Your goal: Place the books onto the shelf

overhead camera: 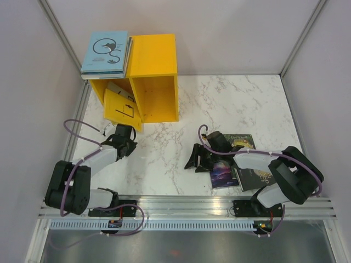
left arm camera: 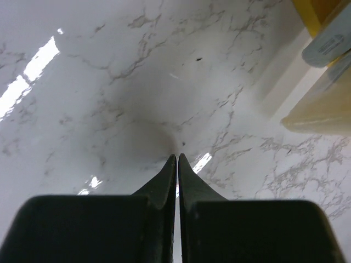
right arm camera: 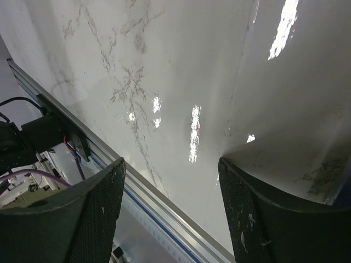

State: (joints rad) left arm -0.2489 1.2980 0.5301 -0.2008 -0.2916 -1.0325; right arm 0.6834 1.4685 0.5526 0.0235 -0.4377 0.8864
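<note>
The yellow shelf (overhead camera: 156, 76) stands at the back left, with light blue books (overhead camera: 107, 53) stacked on top of its left half. A yellow book (overhead camera: 120, 107) leans out of the left compartment, with a pale book behind it. My left gripper (overhead camera: 129, 147) is shut and empty, tips down near the marble just in front of that yellow book (left arm camera: 323, 104); the left wrist view shows the jaws pressed together (left arm camera: 177, 157). My right gripper (overhead camera: 197, 163) stands open and empty over the marble (right arm camera: 170, 164), just left of a purple galaxy book (overhead camera: 224, 174), a dark book (overhead camera: 242, 141) and a black-and-gold book (overhead camera: 256, 178).
A metal rail (overhead camera: 186, 204) runs along the near table edge, seen close under the right fingers (right arm camera: 164, 203). Grey walls close in the left, back and right sides. The shelf's right compartment (overhead camera: 159, 98) faces the front.
</note>
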